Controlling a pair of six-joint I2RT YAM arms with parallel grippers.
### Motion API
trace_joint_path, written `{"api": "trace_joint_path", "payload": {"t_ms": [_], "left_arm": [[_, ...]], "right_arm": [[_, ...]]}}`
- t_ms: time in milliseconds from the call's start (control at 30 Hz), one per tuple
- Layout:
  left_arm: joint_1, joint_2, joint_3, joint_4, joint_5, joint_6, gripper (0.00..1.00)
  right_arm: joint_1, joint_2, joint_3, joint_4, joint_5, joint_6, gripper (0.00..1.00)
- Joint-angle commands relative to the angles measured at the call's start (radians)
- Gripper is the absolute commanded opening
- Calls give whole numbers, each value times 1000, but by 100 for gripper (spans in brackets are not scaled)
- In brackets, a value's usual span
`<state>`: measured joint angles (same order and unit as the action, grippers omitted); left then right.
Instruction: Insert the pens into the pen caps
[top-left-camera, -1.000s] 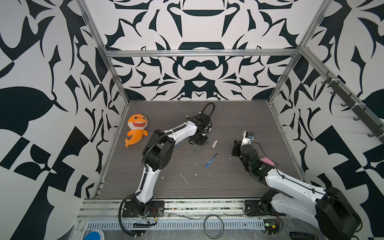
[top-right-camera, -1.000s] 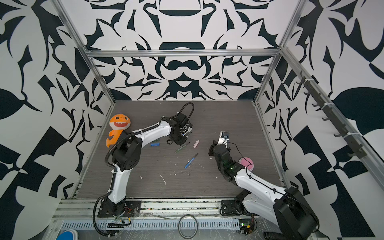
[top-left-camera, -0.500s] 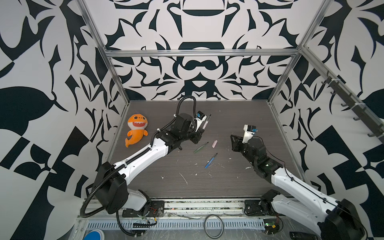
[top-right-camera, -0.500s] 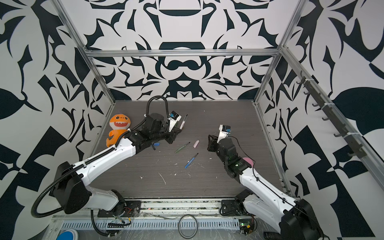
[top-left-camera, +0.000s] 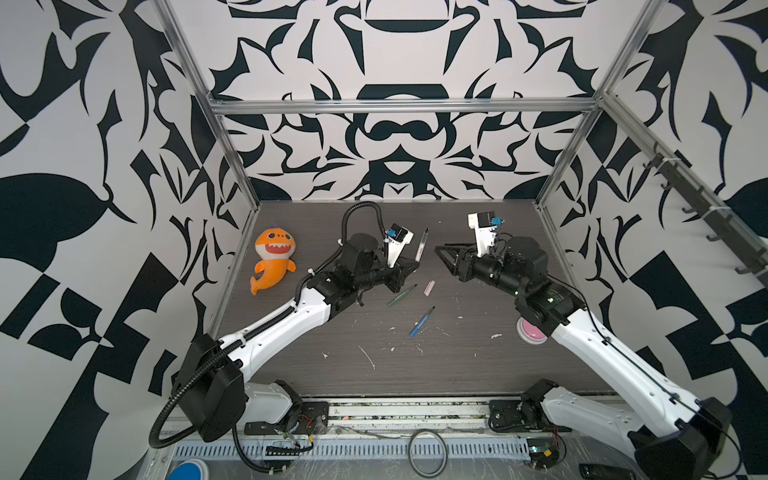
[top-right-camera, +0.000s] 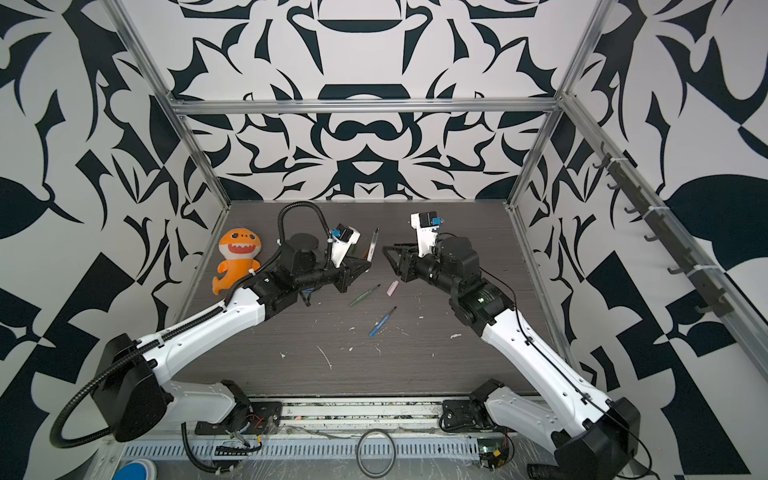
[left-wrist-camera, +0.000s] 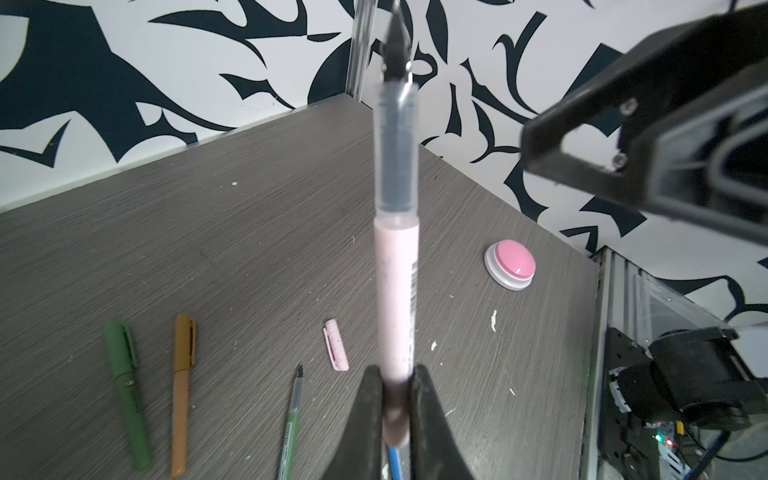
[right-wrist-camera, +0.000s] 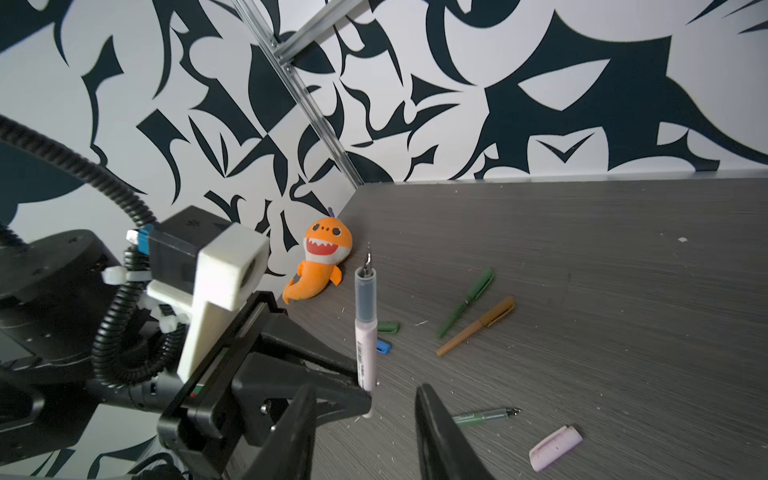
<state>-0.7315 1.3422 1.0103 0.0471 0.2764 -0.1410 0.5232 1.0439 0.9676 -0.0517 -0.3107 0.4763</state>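
My left gripper (left-wrist-camera: 397, 399) is shut on the lower end of the white-pink pen (left-wrist-camera: 397, 291), which it holds upright above the table, dark tip up; both top views show this pen (top-left-camera: 422, 245) (top-right-camera: 372, 245). My right gripper (right-wrist-camera: 365, 392) stands open just right of it (top-left-camera: 442, 251), with nothing between its fingers. The pale pink cap (top-left-camera: 429, 287) (right-wrist-camera: 555, 446) lies on the table below. An uncapped green pen (top-left-camera: 401, 295) and an uncapped blue pen (top-left-camera: 422, 322) lie nearby. A green cap (right-wrist-camera: 388, 327) and a blue cap (right-wrist-camera: 383, 346) lie behind the held pen.
A capped green pen (right-wrist-camera: 467, 307) and a capped orange-brown pen (right-wrist-camera: 478, 326) lie side by side further back. An orange shark toy (top-left-camera: 274, 259) sits by the left wall. A pink button (left-wrist-camera: 510, 264) rests under the right arm. White scuffs dot the table.
My left gripper has lifted the white-pink pen off the table and now holds it upright. My right gripper has risen toward it and opened wider.
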Motion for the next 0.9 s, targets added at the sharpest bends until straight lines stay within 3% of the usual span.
{"api": "trace_joint_path", "payload": {"t_ms": [0,333,500,700,867], "left_arm": [[-9,-25,20,11,46,-23,6],[-12,-41,27,-4,67,-28,6],[-13,-37,31,-7,83,-28,6],[-14,-16,46,-27,105,-30,7],[-15,-3,48,-26,125,-42,38]], "right_arm": [[1,34,86,-48,-44,-40,43],[3,138,163,-34,-94,-26,42],[7,172,182,-15,-98,-15,34],[18,178,184,-11,-99,-8,3],[24,151,145,11,-94,16,0]]}}
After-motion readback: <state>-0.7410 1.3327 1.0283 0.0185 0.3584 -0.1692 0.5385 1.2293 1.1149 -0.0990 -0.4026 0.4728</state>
